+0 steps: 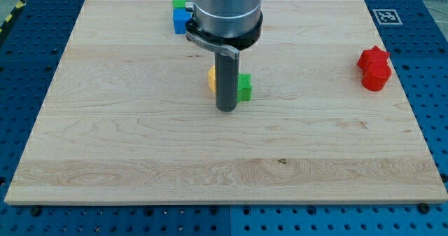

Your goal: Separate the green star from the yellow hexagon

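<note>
Two task blocks, yellow hexagon (211, 79) and green star (244, 86), mid-board behind rod, contact unclear; my tip (225, 110), gripperless, just below them: best driven between, nudging star toward view's right.

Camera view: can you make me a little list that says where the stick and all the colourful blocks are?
my tip: just below the yellow and green pair, rod covering where they meet
yellow hexagon: board's middle, only its left edge shows
green star: right of the rod, partly hidden
red blocks: two touching, view's right
blue block: view's top, green block above it, both partly hidden
</note>
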Tool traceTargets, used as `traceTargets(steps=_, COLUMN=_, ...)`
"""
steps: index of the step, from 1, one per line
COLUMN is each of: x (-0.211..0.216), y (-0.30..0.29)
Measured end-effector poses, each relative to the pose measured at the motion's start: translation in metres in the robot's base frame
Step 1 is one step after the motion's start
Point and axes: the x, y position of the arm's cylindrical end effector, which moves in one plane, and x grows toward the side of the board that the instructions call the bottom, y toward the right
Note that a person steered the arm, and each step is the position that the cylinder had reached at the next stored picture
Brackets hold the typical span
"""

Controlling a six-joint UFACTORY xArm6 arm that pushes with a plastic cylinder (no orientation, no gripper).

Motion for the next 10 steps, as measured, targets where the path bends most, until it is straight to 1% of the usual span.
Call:
traceTargets(steps=1, x=-0.018, y=-0.014)
traceTargets(steps=2, x=-0.031, y=-0.01)
traceTargets(steps=3, x=-0.031, y=0.015)
traceTargets(steps=4, x=-0.009, y=0.038)
traceTargets(steps=5, x=0.004, y=0.058)
traceTargets(steps=6, x=0.0, y=0.064)
traceTargets(steps=7, x=-0.015, y=0.064)
traceTargets(steps=9, x=-0.027, y=0.083)
traceTargets(steps=10, x=-0.044, y=0.083)
